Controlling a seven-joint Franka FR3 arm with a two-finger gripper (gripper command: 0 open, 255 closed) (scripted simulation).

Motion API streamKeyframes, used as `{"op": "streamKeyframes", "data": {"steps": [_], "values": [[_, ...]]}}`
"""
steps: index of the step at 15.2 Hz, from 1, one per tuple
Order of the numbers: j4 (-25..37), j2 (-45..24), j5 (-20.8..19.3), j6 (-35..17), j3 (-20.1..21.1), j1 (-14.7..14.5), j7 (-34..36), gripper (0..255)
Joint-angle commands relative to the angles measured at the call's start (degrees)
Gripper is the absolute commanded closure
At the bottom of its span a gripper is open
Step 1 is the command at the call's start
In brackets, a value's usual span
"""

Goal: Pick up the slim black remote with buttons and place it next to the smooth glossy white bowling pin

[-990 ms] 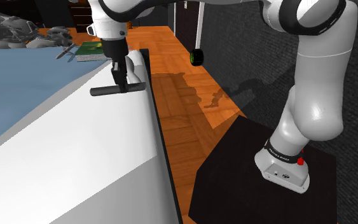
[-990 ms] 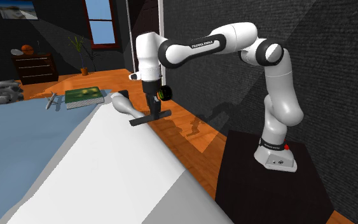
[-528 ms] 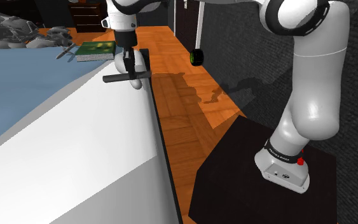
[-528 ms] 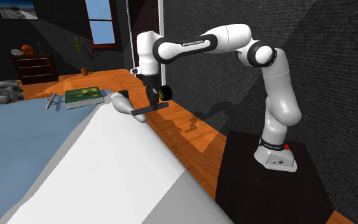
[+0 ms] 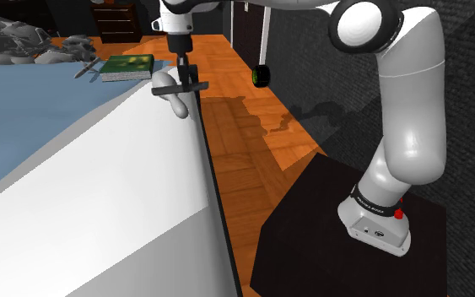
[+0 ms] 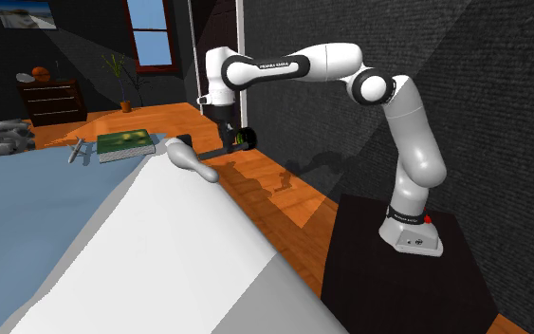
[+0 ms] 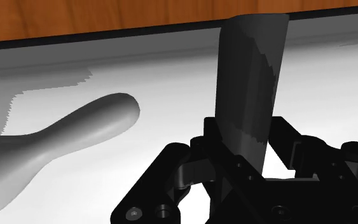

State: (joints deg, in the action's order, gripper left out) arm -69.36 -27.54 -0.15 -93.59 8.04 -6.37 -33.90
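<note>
The hand (image 5: 180, 78) is clamped on the slim dark remote (image 5: 179, 87), which it holds crosswise, close over the white bed (image 5: 100, 194) near its edge. The remote is just beside the white bowling pin (image 5: 175, 105), which lies on its side. A green book (image 5: 128, 67) lies beyond.

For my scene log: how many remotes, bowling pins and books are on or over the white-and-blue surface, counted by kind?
remote: 1
bowling pin: 1
book: 1
Total: 3
</note>
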Motion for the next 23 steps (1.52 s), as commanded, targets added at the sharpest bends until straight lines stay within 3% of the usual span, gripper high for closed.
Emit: {"op": "streamKeyframes", "data": {"steps": [1,4,23], "values": [[4.16,-2.47,-0.13,1.77,-0.59,1.23,-1.95,255],[10.76,-6.52,-0.29,4.45,-1.37,2.97,-4.62,255],[-5.44,-5.6,-0.19,-10.8,-1.46,3.52,-5.1,255]]}}
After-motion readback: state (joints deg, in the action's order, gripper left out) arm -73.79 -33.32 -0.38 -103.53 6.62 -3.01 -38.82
